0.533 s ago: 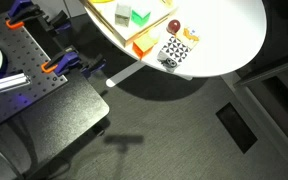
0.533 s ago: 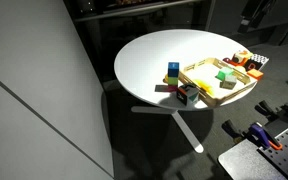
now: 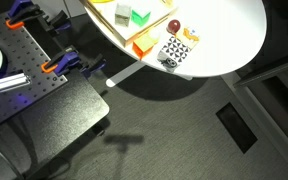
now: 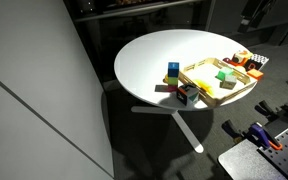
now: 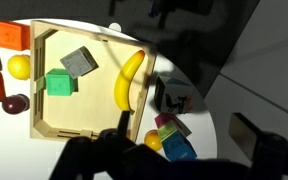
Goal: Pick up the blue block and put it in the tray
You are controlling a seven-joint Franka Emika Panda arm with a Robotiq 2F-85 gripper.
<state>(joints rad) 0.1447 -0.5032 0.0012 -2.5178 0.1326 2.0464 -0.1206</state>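
The blue block [image 4: 172,68] stands on the round white table just outside the tray's short end, on top of a yellow-green block. In the wrist view the blue block [image 5: 181,150] lies low in the picture, beside an orange ball [image 5: 154,142]. The tray [image 4: 199,71] has a pale wooden rim and a pale floor. In the wrist view the tray [image 5: 92,131] holds a banana, a green block and a grey block. My gripper [image 5: 187,138] hovers high above the blue block, its dark fingers wide apart and empty.
A black-and-white checkered box [image 5: 170,96] sits beyond the tray's end opposite the blue block; it also shows in both exterior views [image 4: 187,93] [image 3: 174,52]. A red ball [image 3: 172,25] and small toys lie near the table's edge. A dark bench with clamps [image 3: 44,95] stands beside the table.
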